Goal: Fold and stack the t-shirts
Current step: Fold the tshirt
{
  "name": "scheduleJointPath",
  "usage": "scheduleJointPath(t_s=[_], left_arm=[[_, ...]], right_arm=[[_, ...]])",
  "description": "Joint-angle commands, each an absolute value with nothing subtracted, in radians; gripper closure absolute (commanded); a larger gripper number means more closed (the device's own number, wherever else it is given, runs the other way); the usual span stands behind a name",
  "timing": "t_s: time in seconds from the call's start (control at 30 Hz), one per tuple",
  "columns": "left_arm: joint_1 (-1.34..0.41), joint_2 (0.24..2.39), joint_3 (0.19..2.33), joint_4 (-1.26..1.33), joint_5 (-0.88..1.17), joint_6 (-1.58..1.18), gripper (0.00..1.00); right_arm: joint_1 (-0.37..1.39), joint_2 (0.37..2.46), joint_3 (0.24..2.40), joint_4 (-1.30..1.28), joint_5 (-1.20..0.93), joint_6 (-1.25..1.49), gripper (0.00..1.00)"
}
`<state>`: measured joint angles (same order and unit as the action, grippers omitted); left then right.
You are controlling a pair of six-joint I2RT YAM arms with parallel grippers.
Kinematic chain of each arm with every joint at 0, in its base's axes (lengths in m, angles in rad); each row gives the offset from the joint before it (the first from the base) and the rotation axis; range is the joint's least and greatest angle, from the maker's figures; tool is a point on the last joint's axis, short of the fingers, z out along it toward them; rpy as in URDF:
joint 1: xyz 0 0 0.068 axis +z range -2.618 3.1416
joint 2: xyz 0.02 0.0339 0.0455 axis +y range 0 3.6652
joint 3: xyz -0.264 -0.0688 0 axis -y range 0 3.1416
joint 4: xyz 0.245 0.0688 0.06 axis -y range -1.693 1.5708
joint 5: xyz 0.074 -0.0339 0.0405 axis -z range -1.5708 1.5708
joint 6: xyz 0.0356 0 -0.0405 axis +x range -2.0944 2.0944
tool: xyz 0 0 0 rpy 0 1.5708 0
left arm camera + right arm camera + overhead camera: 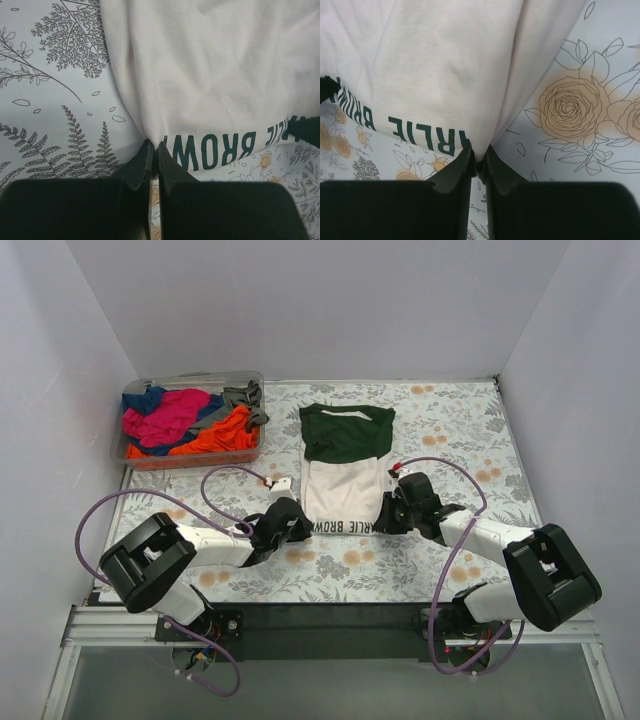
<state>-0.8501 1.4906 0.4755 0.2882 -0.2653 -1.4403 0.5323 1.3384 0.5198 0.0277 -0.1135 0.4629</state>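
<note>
A cream t-shirt with dark green collar and sleeves lies folded narrow in the middle of the table, dark lettering along its near hem. My left gripper is shut on the shirt's near left corner; cloth is pinched between its black fingertips. My right gripper is shut on the near right corner, its fingers squeezing a fold of cream cloth. More t-shirts, magenta, orange, blue and grey, lie heaped in the bin.
A clear plastic bin stands at the back left of the floral tablecloth. White walls close in the table on three sides. Purple cables loop off both arms.
</note>
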Motion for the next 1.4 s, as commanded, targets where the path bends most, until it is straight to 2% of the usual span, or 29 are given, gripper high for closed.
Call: scheduleJointPath(t_s=[0.0,0.07,0.37,0.73,1.07,1.23,1.37], left_arm=[[-0.853,1.537,0.448,0.201,-0.221,-1.419,1.0],[-0.853,1.536,0.445,0.212,-0.206,-1.396,1.0],[-0.851,1.493,0.46,0.131,-0.023,-1.35,1.0],[-0.885,1.284,0.397,0.005,0.173,-1.405,1.0],[-0.891,1.178,0.498,0.021,0.014,-1.459,1.0],[-0.888,1.151,0.575,0.012,-0.119,-1.408,1.0],[-0.864,1.16,0.649,0.043,-0.143,-1.348,1.0]], right_arm=[[0.543,1.345,0.505,0.02,-0.112,0.462,0.93],[0.548,1.347,0.506,0.009,-0.113,0.456,0.99],[0.561,1.27,0.497,-0.143,-0.11,0.413,0.99],[0.586,1.127,0.474,-0.337,-0.129,0.388,0.99],[0.588,1.04,0.64,-0.385,-0.066,0.4,0.99],[0.588,1.023,0.733,-0.383,0.052,0.379,0.99],[0.589,1.038,0.788,-0.365,0.116,0.361,0.99]])
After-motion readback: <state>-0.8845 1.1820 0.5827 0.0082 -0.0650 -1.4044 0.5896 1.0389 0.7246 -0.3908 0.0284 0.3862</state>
